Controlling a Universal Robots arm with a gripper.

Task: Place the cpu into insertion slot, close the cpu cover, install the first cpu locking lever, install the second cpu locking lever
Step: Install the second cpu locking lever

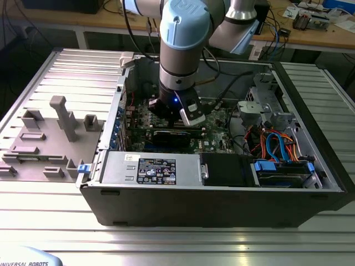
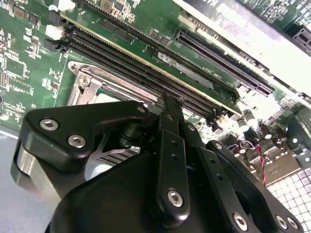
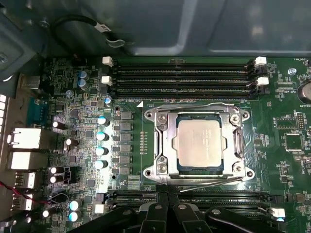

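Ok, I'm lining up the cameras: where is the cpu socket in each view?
First wrist view: socket mid-picture, cpu in it.
Second wrist view: its metal corner just beyond the gripper.
Exterior view: the arm's wrist stands over that part of the board.
Shared landmark: memory slots beside the socket.

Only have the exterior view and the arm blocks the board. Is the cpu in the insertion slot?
Observer: Yes. In the first wrist view the cpu lies flat in the insertion slot.
Operator: Cover?
Observer: The cpu cover is down around the chip, whose metal top shows through its window.
Operator: Where's the hand?
Observer: In both wrist views the hand sits just off the socket's edge, over the memory slots, nearly shut and most likely holding something thin.
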